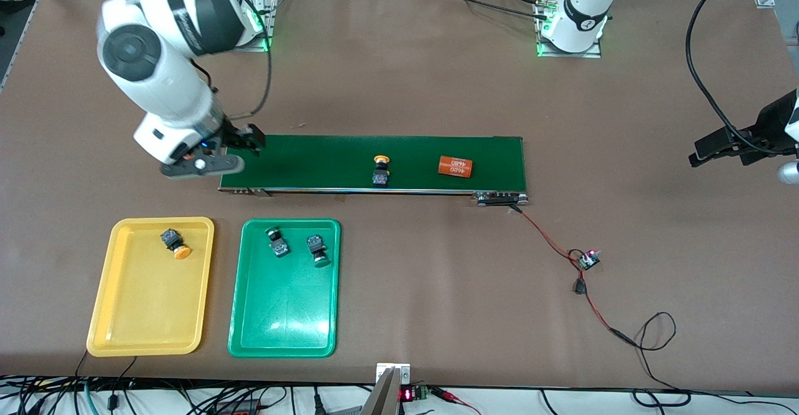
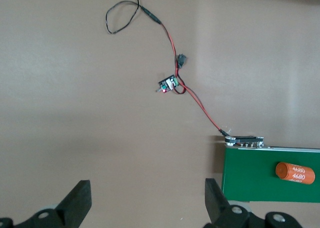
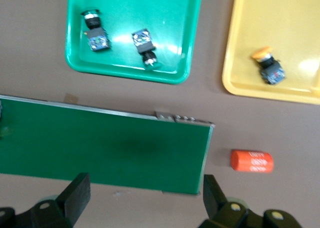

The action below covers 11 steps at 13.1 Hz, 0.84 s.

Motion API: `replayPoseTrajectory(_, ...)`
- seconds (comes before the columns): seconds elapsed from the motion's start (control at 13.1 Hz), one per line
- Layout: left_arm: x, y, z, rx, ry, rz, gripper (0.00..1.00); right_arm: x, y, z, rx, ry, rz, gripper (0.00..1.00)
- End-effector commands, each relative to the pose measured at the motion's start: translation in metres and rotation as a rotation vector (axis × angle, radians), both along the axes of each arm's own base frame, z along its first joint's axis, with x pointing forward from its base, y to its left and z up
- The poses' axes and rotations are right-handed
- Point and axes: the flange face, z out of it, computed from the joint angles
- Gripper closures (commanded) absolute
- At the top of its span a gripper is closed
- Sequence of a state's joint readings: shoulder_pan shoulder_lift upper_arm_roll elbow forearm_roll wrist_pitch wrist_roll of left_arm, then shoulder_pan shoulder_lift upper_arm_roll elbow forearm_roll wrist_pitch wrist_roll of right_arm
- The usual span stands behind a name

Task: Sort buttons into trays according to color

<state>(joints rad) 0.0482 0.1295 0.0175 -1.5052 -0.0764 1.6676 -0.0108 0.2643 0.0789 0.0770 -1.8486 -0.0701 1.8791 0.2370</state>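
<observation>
One yellow-capped button (image 1: 381, 170) lies on the dark-green conveyor belt (image 1: 324, 159). A second yellow one (image 1: 175, 243) rests in the yellow tray (image 1: 125, 315). Two green-capped buttons (image 1: 276, 242) (image 1: 318, 249) lie in the green tray (image 1: 281, 327), which the right wrist view also shows (image 3: 130, 74) beside the yellow tray (image 3: 235, 63). My right gripper (image 1: 243, 142) (image 3: 145, 188) hangs open and empty over the belt's end toward the right arm. My left gripper (image 1: 724, 146) (image 2: 147, 190) waits open over bare table past the belt's other end.
An orange printed cylinder (image 1: 455, 166) lies on the belt; another (image 3: 252, 161) lies on the table off the belt's end under the right arm. A small circuit board (image 1: 588, 259) with a red wire sits near the belt's motor end.
</observation>
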Motion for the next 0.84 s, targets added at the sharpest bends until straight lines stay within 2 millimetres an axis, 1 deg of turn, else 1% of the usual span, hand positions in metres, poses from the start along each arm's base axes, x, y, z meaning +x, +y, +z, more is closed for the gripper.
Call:
replayPoseTrajectory(0.0,0.006,0.002,0.014,0.021,-0.029,-0.001,0.00,-0.038,-0.024,0.021,0.015,-0.013,-0.011,0.00)
replayPoseTrajectory(0.08,0.006,0.002,0.014,0.021,-0.028,-0.009,0.00,-0.047,-0.028,0.024,0.033,-0.017,-0.019,0.00)
replayPoseTrajectory(0.23,0.006,0.001,0.014,0.023,-0.027,-0.010,0.00,-0.068,-0.043,0.026,0.065,-0.031,-0.020,0.00)
replayPoseTrajectory(0.38,0.004,0.007,0.010,0.022,-0.012,0.001,0.00,-0.093,-0.053,0.023,0.084,-0.073,-0.007,0.00)
replayPoseTrajectory(0.46,0.004,0.010,0.009,0.023,-0.009,0.007,0.00,-0.105,-0.054,0.022,0.086,-0.097,-0.003,0.00)
replayPoseTrajectory(0.53,0.001,0.008,0.010,0.021,0.006,0.001,0.00,-0.118,-0.053,0.022,0.083,-0.111,0.005,0.00)
replayPoseTrajectory(0.61,0.000,0.003,0.011,0.021,0.008,-0.008,0.00,-0.126,-0.052,0.023,0.081,-0.116,0.011,0.00)
replayPoseTrajectory(0.68,0.001,0.002,0.013,0.022,0.003,-0.011,0.00,-0.133,-0.050,0.023,0.105,-0.125,0.004,0.00)
replayPoseTrajectory(0.76,0.001,0.004,0.013,0.022,0.000,-0.008,0.00,-0.139,-0.049,0.017,0.160,-0.135,-0.020,0.00)
